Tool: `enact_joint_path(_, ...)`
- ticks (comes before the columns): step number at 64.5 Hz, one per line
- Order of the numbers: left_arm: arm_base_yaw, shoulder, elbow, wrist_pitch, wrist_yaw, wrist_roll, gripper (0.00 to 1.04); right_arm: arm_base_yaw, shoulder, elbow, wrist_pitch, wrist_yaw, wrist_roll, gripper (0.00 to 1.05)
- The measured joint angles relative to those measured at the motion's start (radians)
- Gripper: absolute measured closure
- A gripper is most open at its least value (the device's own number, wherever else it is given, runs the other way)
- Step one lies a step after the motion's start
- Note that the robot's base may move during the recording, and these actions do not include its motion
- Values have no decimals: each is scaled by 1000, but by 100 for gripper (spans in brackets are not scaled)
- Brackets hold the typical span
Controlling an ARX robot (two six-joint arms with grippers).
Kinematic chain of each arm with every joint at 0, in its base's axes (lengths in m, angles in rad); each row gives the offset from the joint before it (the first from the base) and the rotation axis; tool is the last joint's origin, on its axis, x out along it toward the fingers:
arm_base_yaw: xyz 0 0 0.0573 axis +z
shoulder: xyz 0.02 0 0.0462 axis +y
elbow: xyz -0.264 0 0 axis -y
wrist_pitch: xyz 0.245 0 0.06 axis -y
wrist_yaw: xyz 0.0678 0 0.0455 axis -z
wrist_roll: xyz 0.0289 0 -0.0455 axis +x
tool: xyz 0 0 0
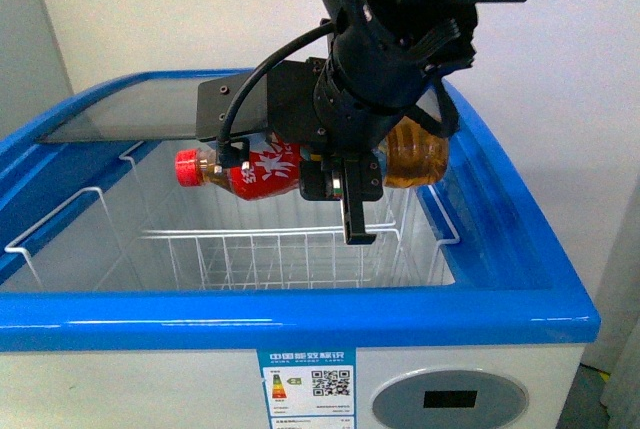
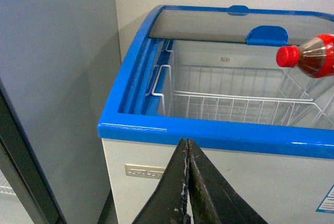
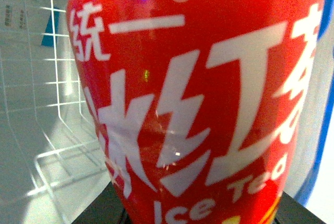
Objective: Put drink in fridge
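The drink (image 1: 262,171), a bottle of amber liquid with a red cap and a red label with white writing, hangs on its side over the open fridge (image 1: 300,314). My right gripper (image 1: 345,189) is shut on its middle, cap pointing left. In the right wrist view the drink's label (image 3: 198,104) fills the picture, with the right gripper (image 3: 198,214) clamped around it and white wire basket (image 3: 52,104) at the left. In the left wrist view my left gripper (image 2: 186,148) is shut and holds nothing, in front of the fridge's blue front rim (image 2: 209,132). The drink's cap end (image 2: 308,57) shows at the right.
White wire baskets (image 1: 280,249) line the fridge's inside. A sliding glass lid (image 1: 130,109) covers the back part of the opening. A grey oval control panel (image 1: 450,399) sits on the front wall. A tall grey cabinet (image 2: 52,78) stands close beside the fridge's left side.
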Motion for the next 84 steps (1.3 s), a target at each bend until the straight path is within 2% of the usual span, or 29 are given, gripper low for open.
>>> enact_joint_path(32,0,0,0,0,0,0,102,-7,208,100,127,26,53,68)
enact_joint_path(46,0,0,0,0,0,0,102,-27,282,114,255,58,45,68)
enact_joint_path(68,0,0,0,0,0,0,102,-35,313,68,290,53,70,68)
enact_joint_path(73,0,0,0,0,0,0,102,-29,318,47,285,32,92,51)
enact_joint_path(81,0,0,0,0,0,0,102,-20,318,28,289,19,100,33)
enact_joint_path(84,0,0,0,0,0,0,102,-18,313,27,297,13,118,21)
